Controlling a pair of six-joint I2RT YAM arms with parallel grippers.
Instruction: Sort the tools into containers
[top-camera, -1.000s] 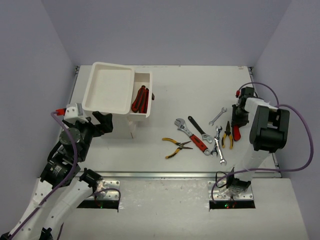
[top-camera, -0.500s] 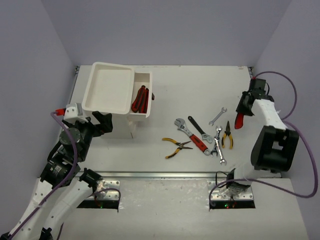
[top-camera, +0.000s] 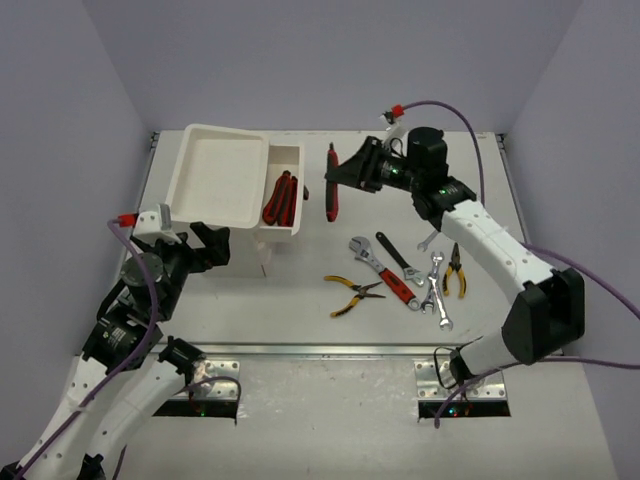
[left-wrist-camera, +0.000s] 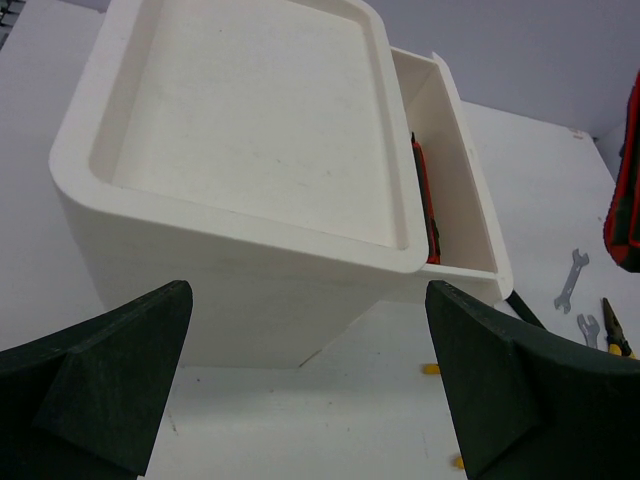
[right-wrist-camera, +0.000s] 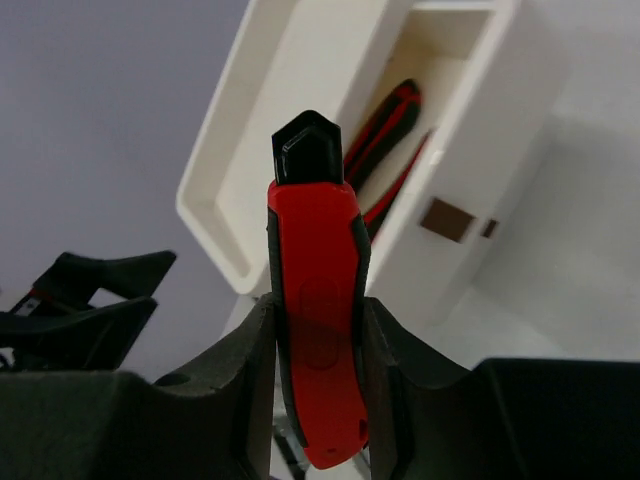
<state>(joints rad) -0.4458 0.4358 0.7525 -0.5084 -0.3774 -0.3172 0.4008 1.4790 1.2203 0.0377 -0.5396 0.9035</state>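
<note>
Pale surface (top-camera: 300, 320), lilac walls (top-camera: 330, 60). We see right tool (top-camera: 338, 183) clamped tight on red-and-black-handled cutters (top-camera: 331, 203), held upright in air just right of white box (top-camera: 180, 175). Box's open side compartment (top-camera: 288, 158) holds other red-handled cutters (top-camera: 280, 200). Left tool (top-camera: 207, 245) gapes wide, gripping nothing, just beside box's near side. Lying on surface, well apart from box: red-handled adjustable wrench (top-camera: 385, 272), black wrench (top-camera: 397, 252), yellow-handled pliers (top-camera: 455, 272), silver spanners (top-camera: 437, 292).
</note>
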